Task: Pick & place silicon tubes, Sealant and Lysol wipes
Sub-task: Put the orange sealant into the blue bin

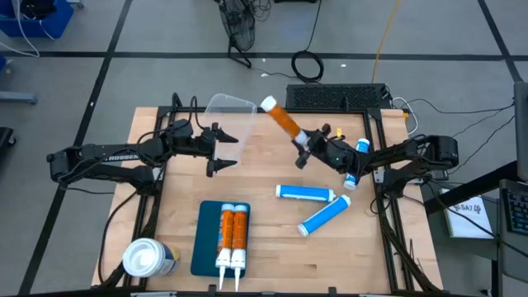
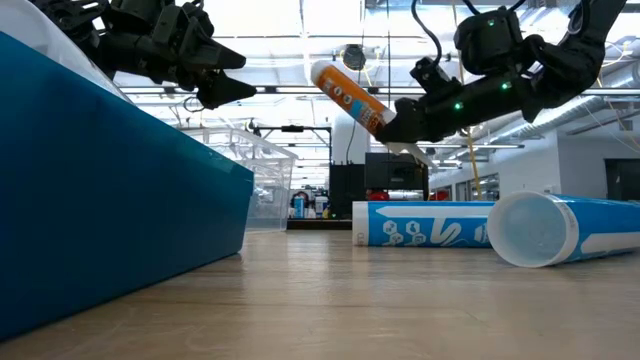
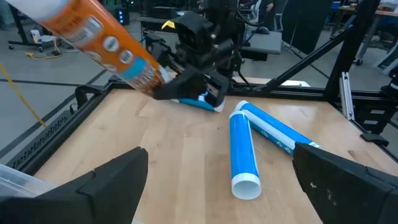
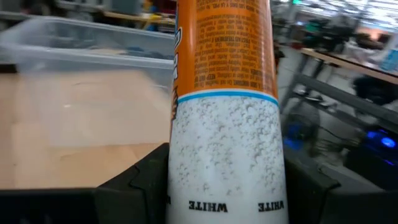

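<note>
Lysol wipes (image 1: 148,259) stood upright at the lower left of the high view, beside a blue tray (image 1: 207,221) holding two orange tubes (image 1: 233,233). Right of the tray, two blue tubes (image 1: 306,193) lay on the table (image 1: 272,264) at centre right. Above them, the right gripper (image 1: 303,148) was clamped on an orange sealant tube (image 1: 282,116) held off the table. At upper left the left gripper (image 1: 219,148) hung empty, fingers spread wide, near a clear bin (image 1: 229,106).
</note>
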Robot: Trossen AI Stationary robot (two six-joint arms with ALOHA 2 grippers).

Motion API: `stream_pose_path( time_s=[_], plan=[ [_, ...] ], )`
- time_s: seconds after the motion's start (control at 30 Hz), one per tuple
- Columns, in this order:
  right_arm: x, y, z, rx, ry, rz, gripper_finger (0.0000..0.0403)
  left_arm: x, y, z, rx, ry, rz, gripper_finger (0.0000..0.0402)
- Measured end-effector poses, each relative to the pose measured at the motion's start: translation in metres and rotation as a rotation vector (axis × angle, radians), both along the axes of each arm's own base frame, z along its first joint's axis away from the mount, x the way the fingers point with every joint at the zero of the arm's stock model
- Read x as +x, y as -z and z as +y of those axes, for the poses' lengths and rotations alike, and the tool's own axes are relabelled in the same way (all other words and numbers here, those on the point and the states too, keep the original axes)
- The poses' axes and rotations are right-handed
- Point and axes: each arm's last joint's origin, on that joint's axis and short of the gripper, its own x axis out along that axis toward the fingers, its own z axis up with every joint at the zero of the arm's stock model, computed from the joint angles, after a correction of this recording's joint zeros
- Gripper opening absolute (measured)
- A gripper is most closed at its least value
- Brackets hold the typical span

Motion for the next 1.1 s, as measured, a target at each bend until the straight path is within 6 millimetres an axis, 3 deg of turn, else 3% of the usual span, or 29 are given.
stream_pose_path(
  time_s=[0.53,1.0,1.1],
  plan=[
    [0.0,0.001,0.0,0.012,-0.019,0.009,0.0208,0.0,0.0,0.0,0.0,0.0,0.0,0.0392],
    [0.007,-0.001,0.017,0.057,-0.639,-0.019,0.0208,0.0,0.0,0.0,0.0,0.0,0.0,0.0392],
    [0.007,-0.002,0.02,0.064,-0.685,-0.034,0.0208,0.0,0.0,0.0,-0.001,0.0,0.0,0.0392]
  ],
)
